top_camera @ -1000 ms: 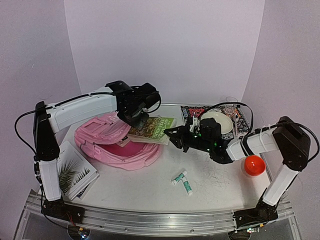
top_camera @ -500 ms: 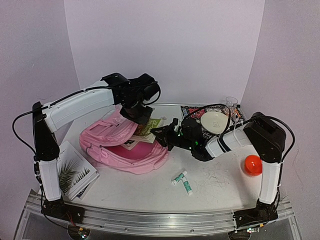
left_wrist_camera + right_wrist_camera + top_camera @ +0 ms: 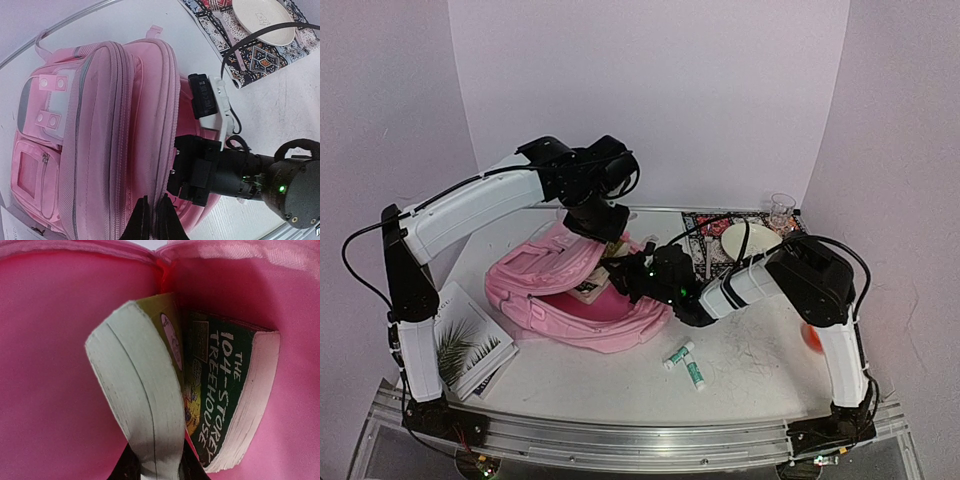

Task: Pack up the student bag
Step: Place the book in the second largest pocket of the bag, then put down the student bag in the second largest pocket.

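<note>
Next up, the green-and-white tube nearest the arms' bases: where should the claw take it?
Probably mid-body on the nearer tube, from straight above, closing across its narrow width. It lies flat on the table, and its far end sits close to the second tube.

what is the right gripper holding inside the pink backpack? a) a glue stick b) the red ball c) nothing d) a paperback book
D: in the right wrist view the right gripper is clamped on a paperback book, its page edge facing the camera, inside the pink backpack.
</note>
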Robot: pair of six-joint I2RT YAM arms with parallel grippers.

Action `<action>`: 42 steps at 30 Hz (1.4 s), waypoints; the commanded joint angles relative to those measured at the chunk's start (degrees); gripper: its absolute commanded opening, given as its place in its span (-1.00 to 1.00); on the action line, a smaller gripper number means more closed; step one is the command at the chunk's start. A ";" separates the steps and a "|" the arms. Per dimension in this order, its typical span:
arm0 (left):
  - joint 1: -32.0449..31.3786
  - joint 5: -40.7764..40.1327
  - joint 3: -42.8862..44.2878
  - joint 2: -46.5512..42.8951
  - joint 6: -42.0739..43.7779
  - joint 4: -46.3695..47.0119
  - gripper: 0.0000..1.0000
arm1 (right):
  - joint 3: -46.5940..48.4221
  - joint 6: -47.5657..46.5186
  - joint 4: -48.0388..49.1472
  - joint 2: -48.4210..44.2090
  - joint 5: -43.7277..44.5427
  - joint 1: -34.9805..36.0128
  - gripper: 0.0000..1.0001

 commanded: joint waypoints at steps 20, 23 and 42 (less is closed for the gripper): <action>1.08 0.23 -2.96 -6.74 0.93 9.88 -1.00 | 6.07 -11.57 -12.68 -4.43 -3.40 2.51 0.09; 2.35 -0.15 -4.88 -7.43 1.33 10.36 -1.00 | 4.08 -14.26 -16.29 -7.79 -3.70 2.53 0.21; 4.91 5.01 -9.67 -7.74 1.96 14.26 -1.00 | -8.62 -31.82 -31.95 -25.90 -1.84 0.85 0.64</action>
